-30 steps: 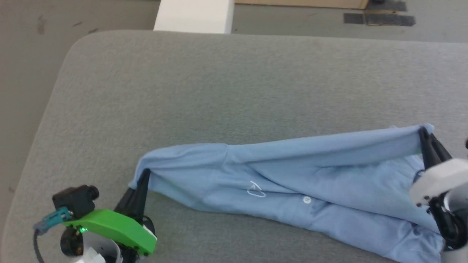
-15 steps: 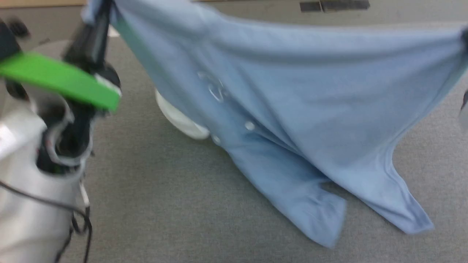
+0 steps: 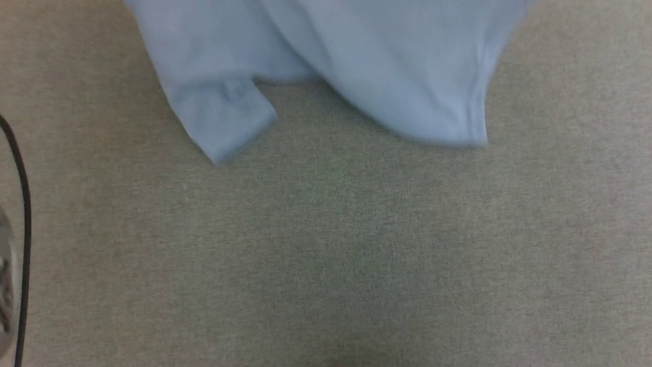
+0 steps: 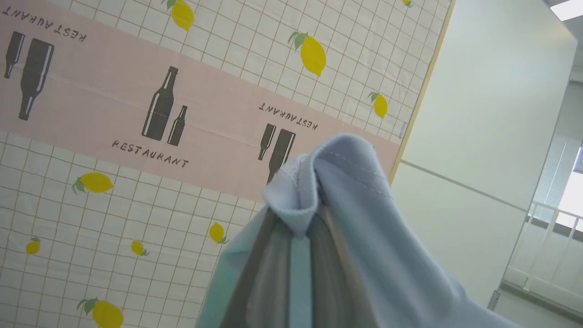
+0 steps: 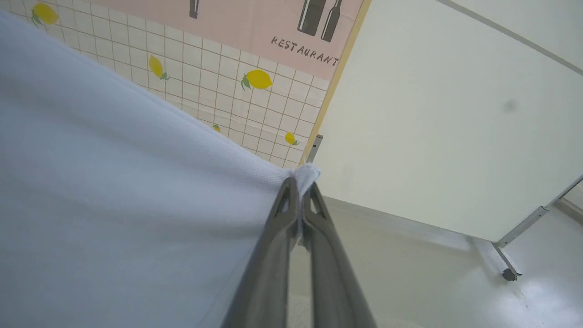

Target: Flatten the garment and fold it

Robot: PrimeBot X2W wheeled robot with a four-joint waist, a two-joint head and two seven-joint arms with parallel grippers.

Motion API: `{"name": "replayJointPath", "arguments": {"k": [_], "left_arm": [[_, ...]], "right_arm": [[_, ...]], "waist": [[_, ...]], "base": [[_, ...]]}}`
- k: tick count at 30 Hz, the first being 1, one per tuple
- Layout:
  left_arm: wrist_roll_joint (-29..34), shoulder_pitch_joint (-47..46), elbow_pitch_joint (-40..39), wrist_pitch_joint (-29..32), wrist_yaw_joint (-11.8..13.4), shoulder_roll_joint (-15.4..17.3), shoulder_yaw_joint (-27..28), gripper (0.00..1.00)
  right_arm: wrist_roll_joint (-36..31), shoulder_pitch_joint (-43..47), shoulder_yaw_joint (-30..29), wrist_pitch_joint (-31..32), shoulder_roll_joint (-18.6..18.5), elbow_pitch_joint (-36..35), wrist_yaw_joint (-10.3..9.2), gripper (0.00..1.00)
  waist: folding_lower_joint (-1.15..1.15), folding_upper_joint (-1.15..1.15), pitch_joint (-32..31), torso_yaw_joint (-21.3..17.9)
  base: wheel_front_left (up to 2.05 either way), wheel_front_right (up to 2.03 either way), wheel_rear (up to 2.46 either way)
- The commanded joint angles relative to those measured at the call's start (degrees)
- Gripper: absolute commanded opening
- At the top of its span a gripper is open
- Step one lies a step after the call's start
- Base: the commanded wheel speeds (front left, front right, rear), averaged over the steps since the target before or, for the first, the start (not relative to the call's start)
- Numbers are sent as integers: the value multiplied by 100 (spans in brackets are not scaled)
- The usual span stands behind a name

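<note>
The garment (image 3: 331, 66) is a light blue shirt hanging from above; in the head view its lower hem and one sleeve dangle just over the grey tabletop (image 3: 326, 255). My left gripper (image 4: 300, 214) is shut on a bunched corner of the garment (image 4: 337, 182), with fabric draped over its fingers. My right gripper (image 5: 298, 184) is shut on another corner, and the garment (image 5: 114, 191) stretches taut away to the left of that view. The left wrist view points up toward a wall; the right one points about level.
A black cable (image 3: 23, 204) and a sliver of my pale arm run along the head view's left edge. Beyond the grippers stand a tiled lemon-and-bottle wall covering (image 4: 136, 114) and a plain white partition (image 5: 455, 114).
Both grippers have lifted the garment off the table and risen out of the head view. The shirt now hangs spread between them, and the head camera has tilted down.
</note>
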Motion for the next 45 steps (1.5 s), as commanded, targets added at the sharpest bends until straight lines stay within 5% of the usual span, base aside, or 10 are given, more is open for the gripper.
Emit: {"name": "replayJointPath", "arguments": {"k": [1, 9, 15, 25, 33, 45], "left_arm": [[34, -355, 114, -182, 8, -17, 97, 0], [256, -1584, 695, -1216, -217, 94, 435, 0], [365, -1369, 1093, -1530, -599, 172, 311, 0], [793, 1512, 2061, -783, -1085, 413, -873, 0], [236, 4065, 1676, 314, -1223, 512, -1363, 0], [-603, 6967, -464, 1525, -591, 785, -1662, 0]], "right_arm": [[-101, -276, -34, -102, 91, 155, -10, 0], [-1055, -1528, -239, -1008, 298, 704, -10, 0], [-1408, -1586, -75, -1733, 374, 1122, -10, 0], [-547, 651, 507, -2430, 417, 1587, -10, 0], [273, 3010, 588, -2503, 274, 976, -10, 0], [204, 5623, 168, -2232, 81, -165, -10, 0]], "waist": [[-1, 0, 569, -154], [-1, 0, 817, -189], [-1, 0, 737, -90], [-1, 0, -123, 126], [-1, 0, -925, 269], [-1, 0, -1505, 401]], "base": [[0, 0, 0], [0, 0, 0], [0, 0, 0], [0, 0, 0], [0, 0, 0], [0, 0, 0]]}}
